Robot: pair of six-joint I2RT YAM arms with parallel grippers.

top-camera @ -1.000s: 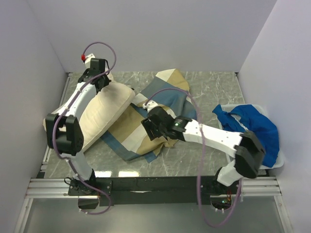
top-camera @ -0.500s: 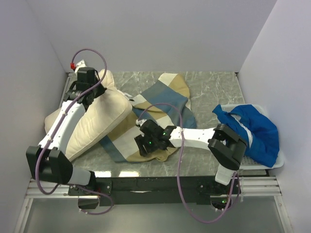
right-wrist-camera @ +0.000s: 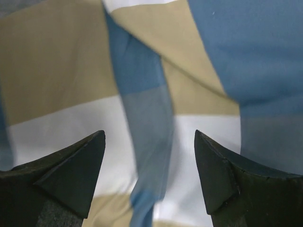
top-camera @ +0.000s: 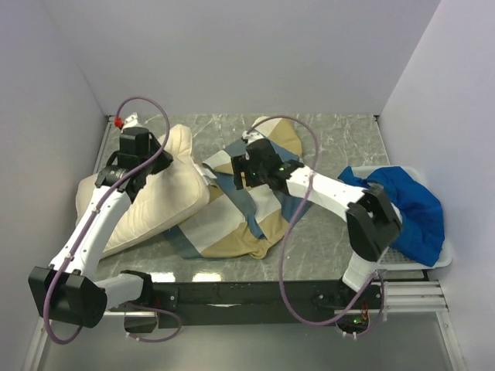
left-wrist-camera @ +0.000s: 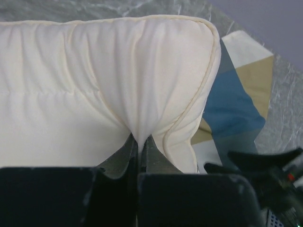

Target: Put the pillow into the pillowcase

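The cream pillow (top-camera: 158, 197) lies at the left of the table, tilted, and fills the left wrist view (left-wrist-camera: 85, 75). My left gripper (top-camera: 157, 158) is shut on a pinched fold of the pillow's edge (left-wrist-camera: 140, 139), near one corner. The pillowcase (top-camera: 232, 224), in tan, slate-blue and white blocks, lies crumpled in the middle, partly under the pillow's right side (left-wrist-camera: 236, 94). My right gripper (top-camera: 243, 175) hovers over the pillowcase's far part. Its jaws (right-wrist-camera: 149, 137) stand wide open above a blue fold of the pillowcase (right-wrist-camera: 147, 123), holding nothing.
A white tray (top-camera: 421, 263) at the right edge holds a bright royal-blue cloth (top-camera: 410, 205). Pale walls close in the table on the left, back and right. Purple cables loop over both arms.
My right gripper left the pillowcase's near edge, moved to its far part and opened wider. The pillowcase now lies spread more toward the front. The left arm shifted with the pillow still pinched.
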